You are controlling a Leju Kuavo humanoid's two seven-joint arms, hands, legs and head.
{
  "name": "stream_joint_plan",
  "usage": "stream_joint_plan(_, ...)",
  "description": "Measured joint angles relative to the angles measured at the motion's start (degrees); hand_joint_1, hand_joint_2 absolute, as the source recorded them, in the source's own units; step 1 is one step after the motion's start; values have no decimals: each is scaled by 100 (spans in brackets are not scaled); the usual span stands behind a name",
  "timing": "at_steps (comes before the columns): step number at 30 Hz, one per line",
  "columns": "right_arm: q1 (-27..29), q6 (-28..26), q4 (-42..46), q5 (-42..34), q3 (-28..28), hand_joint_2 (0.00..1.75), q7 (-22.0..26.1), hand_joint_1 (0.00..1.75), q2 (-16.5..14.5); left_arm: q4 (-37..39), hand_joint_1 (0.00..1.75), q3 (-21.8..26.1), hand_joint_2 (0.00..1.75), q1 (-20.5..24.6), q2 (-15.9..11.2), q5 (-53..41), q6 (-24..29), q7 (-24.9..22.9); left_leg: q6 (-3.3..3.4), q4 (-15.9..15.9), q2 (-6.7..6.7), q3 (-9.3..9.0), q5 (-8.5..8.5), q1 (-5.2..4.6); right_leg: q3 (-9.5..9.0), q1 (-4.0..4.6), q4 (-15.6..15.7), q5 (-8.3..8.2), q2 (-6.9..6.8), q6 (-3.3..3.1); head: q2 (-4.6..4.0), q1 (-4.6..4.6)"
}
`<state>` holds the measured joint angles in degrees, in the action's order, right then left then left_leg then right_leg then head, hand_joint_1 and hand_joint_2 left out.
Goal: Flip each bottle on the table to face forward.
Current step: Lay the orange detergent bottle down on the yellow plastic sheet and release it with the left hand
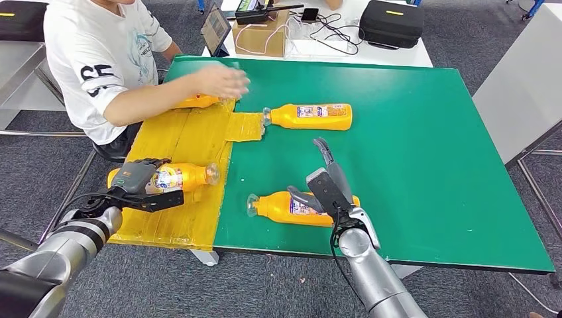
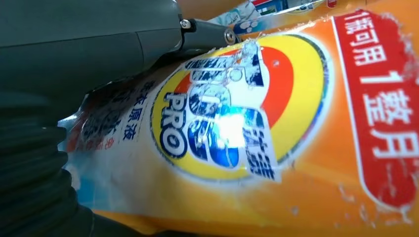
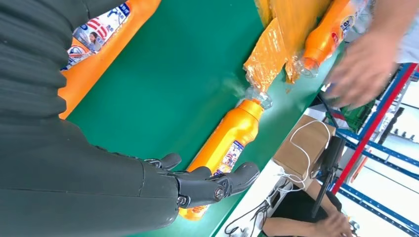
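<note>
Head view: four orange bottles lie on their sides, long axes running across the table. The left bottle (image 1: 179,177) rests on the yellow taped patch (image 1: 192,142) with its cap pointing toward the green surface; the left hand (image 1: 136,177) is open over its base end, not gripping it, and the left wrist view shows the bottle's round logo label (image 2: 222,108) pressed close under that hand's thumb. The near bottle (image 1: 281,207) lies on the green table (image 1: 431,132) just beneath the right hand (image 1: 328,185), its cap pointing toward the yellow patch; that hand hovers above the bottle's base end with fingers spread and extended, holding nothing. Beyond the right hand, the far bottle (image 1: 311,116) lies with its cap at the patch's edge. Farther, past the left hand, a person's hand (image 1: 222,81) hovers above a fourth bottle (image 1: 197,101).
</note>
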<state>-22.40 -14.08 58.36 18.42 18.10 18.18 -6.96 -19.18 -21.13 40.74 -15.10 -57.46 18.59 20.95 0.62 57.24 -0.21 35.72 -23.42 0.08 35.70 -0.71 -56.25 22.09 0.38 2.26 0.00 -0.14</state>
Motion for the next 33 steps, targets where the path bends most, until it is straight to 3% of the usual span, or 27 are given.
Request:
stream_joint_plan(11, -36, 34, -110, 49, 1, 175, -28, 0, 25, 16, 0, 9, 175, -38, -10, 161, 63, 206, 0, 0, -6, -3, 0, -1, -8, -1, -1, 0, -1, 0, 1, -1)
stream_joint_plan(14, -37, 46, -126, 93, 0, 175, -52, 0, 27, 16, 0, 63, 44, -74, -12, 266, 184, 387, 0, 0, -6, -3, 0, -1, -7, -1, 0, 0, -1, 0, 1, -1)
stream_joint_plan(15, -36, 55, -129, 106, 1, 131, -56, 0, 28, 16, 0, 100, 0, -97, -13, 315, 236, 463, 0, 0, -5, -3, 0, -1, -7, -1, 0, 0, -1, 0, 1, -1)
stream_joint_plan(18, -35, 88, -131, 211, 24, 0, -61, 0, 32, 5, 0, 282, 0, -220, -14, 568, 467, 829, 0, 1, -4, -3, 0, -1, -4, -1, 0, 1, -1, -1, 1, -1)
stream_joint_plan(20, -25, 103, -127, 356, 83, 0, -87, 0, 43, -35, 0, 518, 0, -333, 3, 930, 585, 1257, 0, 1, -4, -3, 0, -1, -1, -1, 1, 2, -1, -1, 0, 0)
stream_joint_plan(24, 78, 105, -86, 616, 218, 175, -188, 0, 91, -341, 0, 1132, 0, -643, 111, 1829, 451, 1838, 0, 2, -2, -1, 0, -1, 2, -1, 4, 2, 0, -1, 1, 1)
stream_joint_plan(29, 255, 85, 29, 894, 354, 175, -344, 0, 198, -1036, 0, 1594, 0, -1065, 249, 2825, -45, 1908, 0, 2, -2, 5, -2, -2, 7, -2, 7, 2, 0, -1, 1, 0)
stream_joint_plan(33, 333, 83, 93, 936, 429, 175, -383, 0, 265, -1415, 0, 1750, 0, -1279, 318, 2995, -139, 1911, 0, 2, -2, 11, -2, -2, 12, -2, 7, 2, 0, -1, 1, 1)
